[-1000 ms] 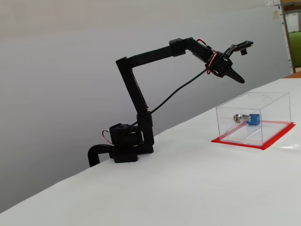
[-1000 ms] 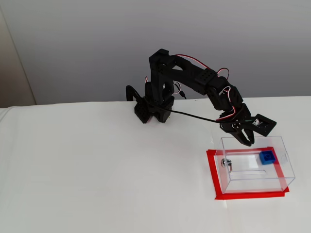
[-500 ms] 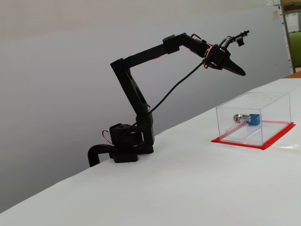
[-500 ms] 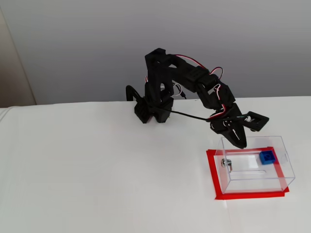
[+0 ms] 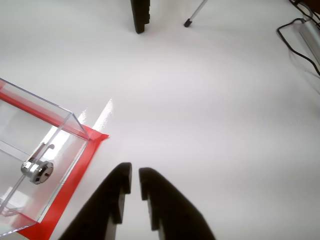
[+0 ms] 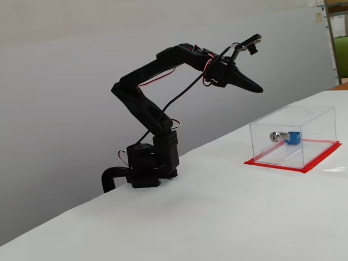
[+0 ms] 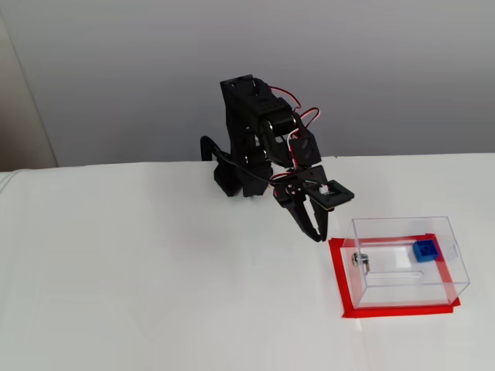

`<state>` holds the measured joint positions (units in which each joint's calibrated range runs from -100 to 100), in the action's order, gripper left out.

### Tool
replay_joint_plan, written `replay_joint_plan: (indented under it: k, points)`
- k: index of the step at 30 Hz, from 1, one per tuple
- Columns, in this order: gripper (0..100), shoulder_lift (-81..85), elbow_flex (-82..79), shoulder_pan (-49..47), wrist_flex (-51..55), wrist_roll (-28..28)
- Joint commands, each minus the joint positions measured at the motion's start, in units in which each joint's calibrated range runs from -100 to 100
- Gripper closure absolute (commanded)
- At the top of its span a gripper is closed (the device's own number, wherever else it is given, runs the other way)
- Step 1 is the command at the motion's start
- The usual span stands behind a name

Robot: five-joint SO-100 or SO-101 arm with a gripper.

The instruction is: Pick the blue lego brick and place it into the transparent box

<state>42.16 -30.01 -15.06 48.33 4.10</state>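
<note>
1. We see the blue lego brick (image 7: 425, 250) lying inside the transparent box (image 7: 456, 267), near a silver cylinder (image 7: 359, 259).
2. Our gripper (image 7: 317, 233) hangs beside the box, fingers nearly together, holding nothing.
3. A black cable (image 5: 295, 42) lies far off.

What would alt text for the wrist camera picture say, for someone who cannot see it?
A black end effector, its two fingers nearly together and holding nothing, hangs over a bare white table. At left is a corner of the transparent box on its red base, with a small silver metal cylinder seen through its clear walls.
</note>
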Motion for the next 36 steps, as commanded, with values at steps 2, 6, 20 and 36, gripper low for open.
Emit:
replay_joint_plan:
  k: [2, 6, 20, 36]
  points:
    - [98, 11.51, -7.88, 8.3, -0.64, 0.28]
    - [98, 19.32, -14.84, 13.47, -0.72, 0.23]
    - [98, 33.75, -29.85, 24.57, -0.64, 0.23]
    - [98, 48.76, -51.0, 26.64, -0.81, -2.64]
